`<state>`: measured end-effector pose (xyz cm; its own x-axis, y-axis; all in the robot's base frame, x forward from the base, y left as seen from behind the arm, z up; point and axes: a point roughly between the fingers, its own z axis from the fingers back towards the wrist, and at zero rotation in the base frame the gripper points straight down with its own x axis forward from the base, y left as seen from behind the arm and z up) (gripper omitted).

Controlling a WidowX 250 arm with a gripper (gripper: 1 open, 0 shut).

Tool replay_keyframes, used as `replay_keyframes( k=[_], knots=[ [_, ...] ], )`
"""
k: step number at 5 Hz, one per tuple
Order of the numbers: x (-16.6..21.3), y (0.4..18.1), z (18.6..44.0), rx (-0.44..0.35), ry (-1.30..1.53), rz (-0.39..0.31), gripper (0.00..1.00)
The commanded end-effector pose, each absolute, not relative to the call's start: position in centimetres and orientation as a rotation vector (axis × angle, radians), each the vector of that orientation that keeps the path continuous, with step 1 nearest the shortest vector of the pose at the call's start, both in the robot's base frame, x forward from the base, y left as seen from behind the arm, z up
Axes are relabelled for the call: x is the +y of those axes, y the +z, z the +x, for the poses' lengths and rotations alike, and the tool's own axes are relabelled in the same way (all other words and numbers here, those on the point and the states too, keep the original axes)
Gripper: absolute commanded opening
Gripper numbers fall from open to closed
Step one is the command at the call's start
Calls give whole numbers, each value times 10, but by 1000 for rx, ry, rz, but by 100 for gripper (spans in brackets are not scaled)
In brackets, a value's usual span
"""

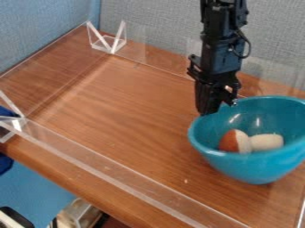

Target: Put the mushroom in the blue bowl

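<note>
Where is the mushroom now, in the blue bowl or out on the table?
In. The mushroom lies on its side at the bottom of the blue bowl, brown cap left, pale stalk right. The shut gripper is at the bowl's rim.

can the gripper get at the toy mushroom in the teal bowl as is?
Probably yes. The small brown-capped toy mushroom lies uncovered in the open teal-blue plastic bowl, nothing above it. The gripper sits at the bowl's far-left rim, jaws shut; they'd need to open first.
</note>
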<state>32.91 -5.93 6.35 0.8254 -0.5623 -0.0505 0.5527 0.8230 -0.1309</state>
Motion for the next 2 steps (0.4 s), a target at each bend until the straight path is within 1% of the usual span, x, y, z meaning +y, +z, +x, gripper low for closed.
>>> replay_keyframes(
  k=[1, 2],
  knots=[
    [-73, 77, 341, 40, -646, -105, 0],
    [-81, 74, 344, 49, -676, -105, 0]
  ],
)
